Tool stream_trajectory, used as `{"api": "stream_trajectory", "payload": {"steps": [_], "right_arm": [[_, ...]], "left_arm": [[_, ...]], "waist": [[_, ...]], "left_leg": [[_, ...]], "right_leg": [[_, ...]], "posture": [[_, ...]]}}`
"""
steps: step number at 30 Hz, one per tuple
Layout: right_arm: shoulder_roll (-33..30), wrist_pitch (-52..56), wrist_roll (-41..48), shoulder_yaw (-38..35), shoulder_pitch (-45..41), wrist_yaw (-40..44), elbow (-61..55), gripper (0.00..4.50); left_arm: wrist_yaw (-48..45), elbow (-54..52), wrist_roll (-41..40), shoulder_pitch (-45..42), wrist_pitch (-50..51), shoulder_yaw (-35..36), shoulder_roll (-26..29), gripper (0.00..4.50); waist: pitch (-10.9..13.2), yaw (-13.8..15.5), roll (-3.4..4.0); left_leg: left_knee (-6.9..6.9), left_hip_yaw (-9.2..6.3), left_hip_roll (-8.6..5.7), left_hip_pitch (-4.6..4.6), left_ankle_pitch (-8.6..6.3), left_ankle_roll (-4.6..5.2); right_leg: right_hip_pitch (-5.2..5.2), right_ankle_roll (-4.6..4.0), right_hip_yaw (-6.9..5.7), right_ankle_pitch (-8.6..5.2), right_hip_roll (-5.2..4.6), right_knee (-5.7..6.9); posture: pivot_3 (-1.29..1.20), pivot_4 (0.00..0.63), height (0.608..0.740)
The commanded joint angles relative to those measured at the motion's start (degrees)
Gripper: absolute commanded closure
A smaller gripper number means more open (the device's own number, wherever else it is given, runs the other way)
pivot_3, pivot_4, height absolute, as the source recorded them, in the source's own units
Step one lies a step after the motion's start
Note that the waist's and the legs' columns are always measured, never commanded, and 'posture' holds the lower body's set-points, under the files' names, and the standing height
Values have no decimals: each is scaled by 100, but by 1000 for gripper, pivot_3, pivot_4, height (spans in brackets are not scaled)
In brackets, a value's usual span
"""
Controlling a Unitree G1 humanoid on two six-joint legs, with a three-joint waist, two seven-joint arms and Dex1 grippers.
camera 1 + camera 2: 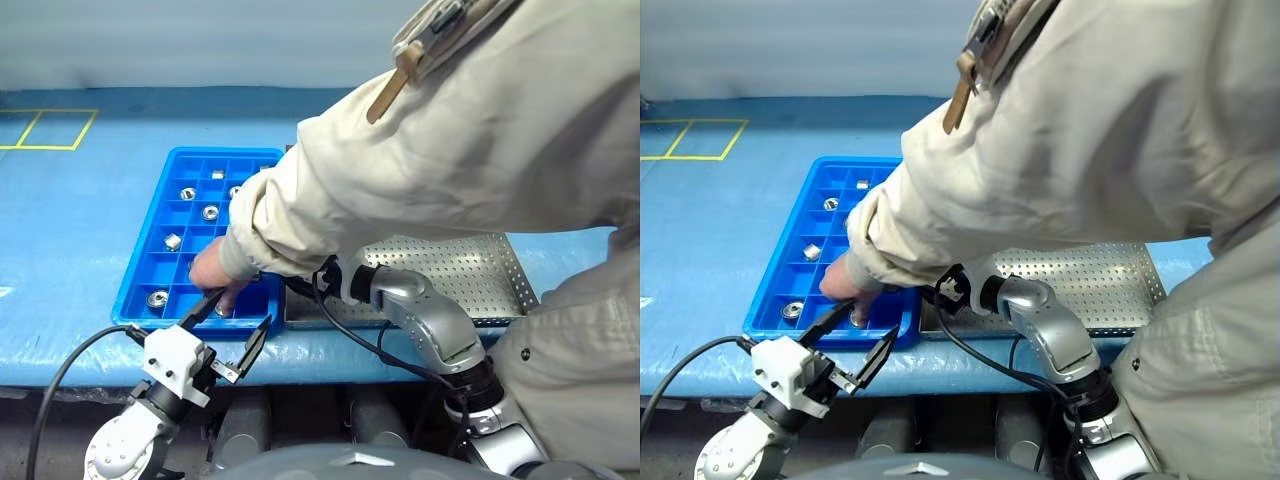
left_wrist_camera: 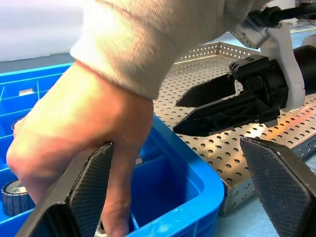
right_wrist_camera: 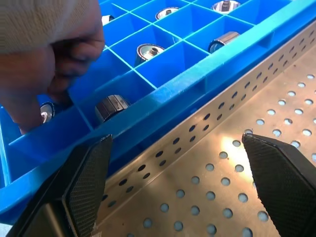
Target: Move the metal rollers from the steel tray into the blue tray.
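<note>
Two trays sit side by side on the blue-covered table: the blue tray [image 1: 150,262] and the steel tray [image 1: 470,275] touching along one edge. I count at least six metal rollers [image 1: 210,212] in separate compartments of the blue one, maybe more hidden under the person's hand [image 1: 212,272], which reaches into a near cell. My left gripper [image 1: 232,322] hovers at the blue tray's near rim, fingers spread wide, empty. My right gripper [image 2: 197,106] hangs over the perforated steel floor, fingers apart, holding nothing.
</note>
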Motion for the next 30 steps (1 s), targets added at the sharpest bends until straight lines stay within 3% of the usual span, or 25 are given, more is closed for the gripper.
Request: {"api": "stream_trajectory", "payload": {"steps": [1,30], "right_arm": [[32,26,130,-93,4,-60,-274,61],[10,-16,216,-151,-81,-201,-202,61]], "left_arm": [[-37,-28,-65,-52,-18,13,30,0],[72,-119,-40,-110,14,69,-14,0]], "waist": [[0,-1,0],[-1,7,-1]], "left_leg": [[0,0,0,1,0,0],[3,-1,0,8,0,0]], "right_leg": [[1,0,0,0,0,0],[11,1,1,1,0,1]], "posture": [[65,150,740],[78,150,740]]}}
